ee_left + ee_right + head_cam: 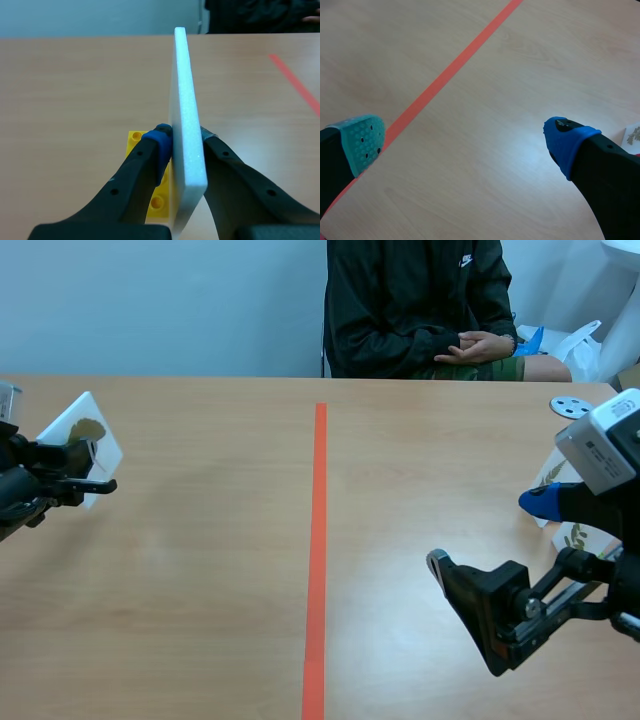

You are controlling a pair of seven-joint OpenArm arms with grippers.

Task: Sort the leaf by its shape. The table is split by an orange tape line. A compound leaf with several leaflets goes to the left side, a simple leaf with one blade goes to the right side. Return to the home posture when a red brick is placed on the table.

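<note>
A white foam card (85, 425) carries a dark olive leaf (88, 429) that looks like a single blade. My left gripper (88, 470) is shut on this card at the table's far left and holds it upright off the surface. In the left wrist view the card (186, 100) stands edge-on between the fingers, so its leaf face is hidden. My right gripper (486, 531) hangs open above the right half of the table, with nothing between its pads (365, 140). The orange tape line (319, 540) runs down the middle.
A yellow brick (134, 141) lies on the table under the left gripper. More white leaf cards (572, 536) lie behind the right arm. A grey disc (571, 406) sits at the far right. A person (420, 300) sits across the table with hands folded.
</note>
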